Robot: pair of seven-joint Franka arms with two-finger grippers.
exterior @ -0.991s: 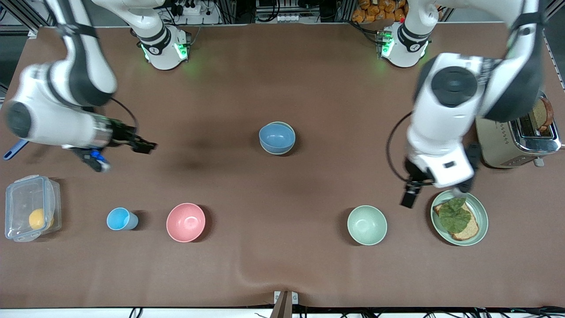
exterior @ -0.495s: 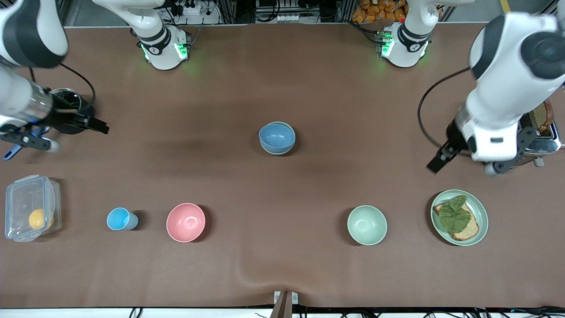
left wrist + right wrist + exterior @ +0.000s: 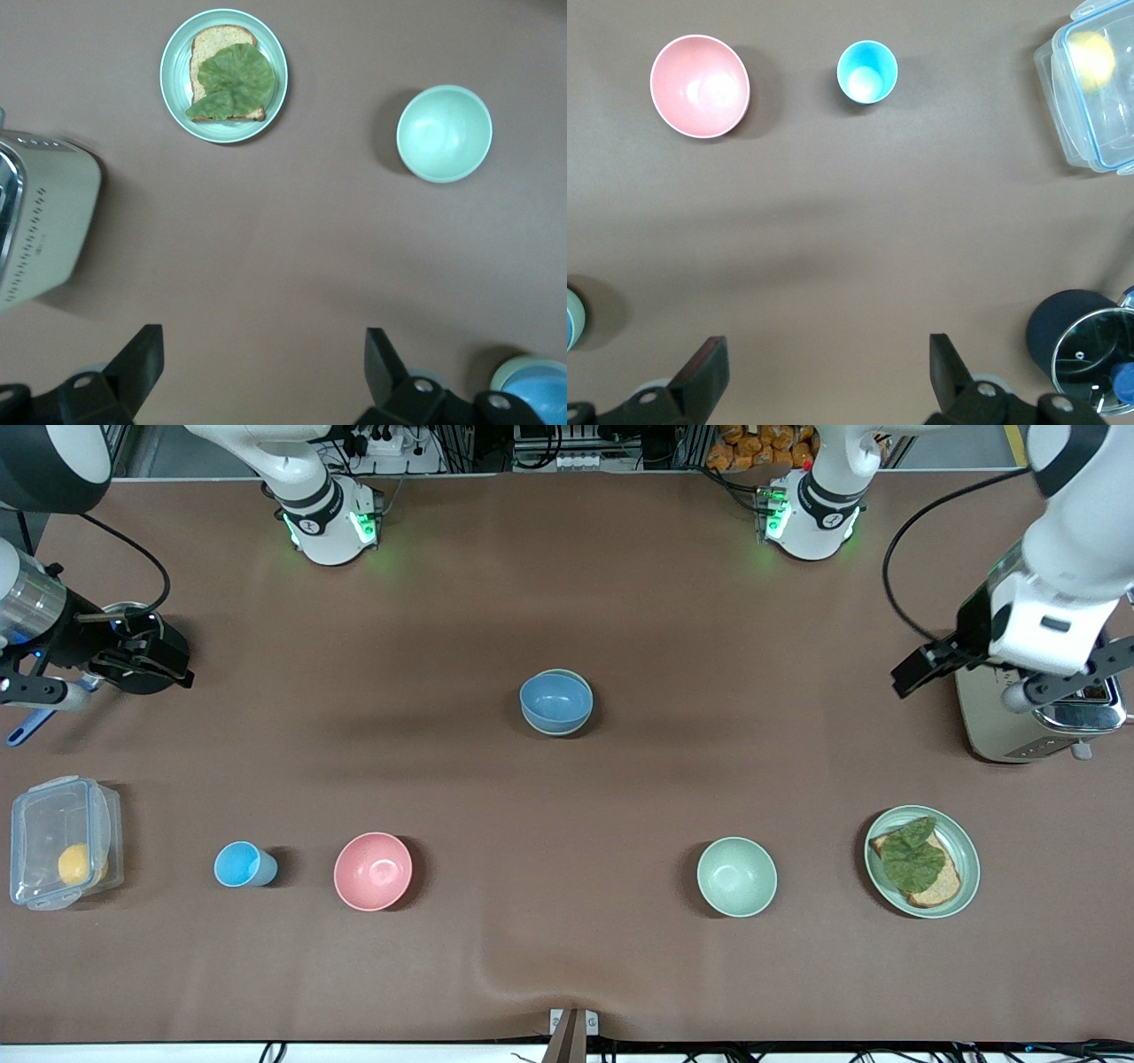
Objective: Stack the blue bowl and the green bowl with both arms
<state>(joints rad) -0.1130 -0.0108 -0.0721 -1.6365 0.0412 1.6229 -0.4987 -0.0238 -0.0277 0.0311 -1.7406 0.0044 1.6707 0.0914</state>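
The blue bowl (image 3: 555,700) sits at the table's middle, nested in the green bowl (image 3: 539,730), of which only a thin pale rim shows. The left wrist view catches the blue bowl (image 3: 537,392) at its edge. My left gripper (image 3: 1063,679) hangs open and empty high over the toaster (image 3: 1036,708); its fingers (image 3: 142,354) frame bare table. My right gripper (image 3: 44,691) hangs open and empty beside a black pot (image 3: 146,657) at the right arm's end, far from the bowls. Nothing lies between its fingers (image 3: 946,359).
A lighter mint bowl (image 3: 736,876) and a green plate (image 3: 961,895) with bread and a leaf lie nearer the camera toward the left arm's end. A pink bowl (image 3: 372,871), a light-blue cup (image 3: 241,864) and a clear lidded box (image 3: 62,841) stand toward the right arm's end.
Both arms have swung up and outward from the table's middle: the left from over the plate to the toaster, the right toward the black pot. The bowls have not moved.
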